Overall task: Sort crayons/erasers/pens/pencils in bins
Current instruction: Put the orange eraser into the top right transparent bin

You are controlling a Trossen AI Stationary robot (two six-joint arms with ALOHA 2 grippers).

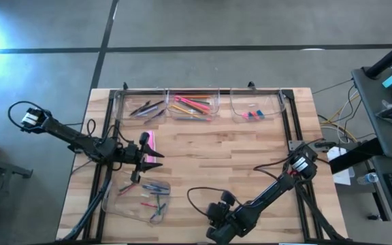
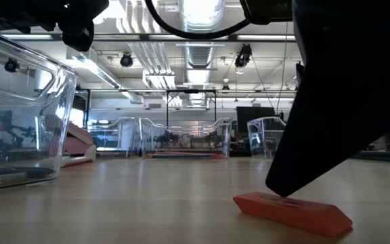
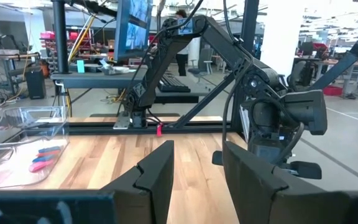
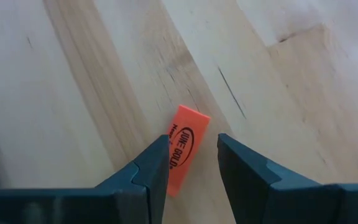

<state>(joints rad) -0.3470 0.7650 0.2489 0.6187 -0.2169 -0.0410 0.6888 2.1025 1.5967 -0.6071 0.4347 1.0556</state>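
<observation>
Since the orange eraser (image 4: 183, 148) lies flat on the bare bench (image 1: 250, 156) near the front edge, well apart from every bin, we have the right hand (image 4: 191, 163) angled down at it, which makes sense for a flat thing that can only be pinched from above. Its fingers stand partly open, a narrow gap, nothing held. The eraser sits skewed under that gap: one finger (image 4: 148, 165) overlaps its edge, so we judge the hand needs a small shift or twist before it closes, or it may push the eraser instead of gripping it. In the low view the eraser (image 2: 291, 211) rests on the wood with the dark right arm above it; we cannot tell there whether they touch.

The left hand (image 1: 141, 160) hovers beside the pink block (image 1: 152, 146) and above the front-left bin (image 1: 114, 201), which holds short blue and red sticks, likely crayons. Its fingers are also narrowly parted with nothing between them, so we read it as waiting clear of the right arm's work.

At the back edge sit three bins in a row: dark pens (image 1: 147, 107) on the left, orange and pink pencils (image 1: 192, 105) in the middle, blue and pink erasers (image 1: 253, 115) on the right. We judge that right-hand back bin (image 1: 278, 109) is the orange eraser's target.
</observation>
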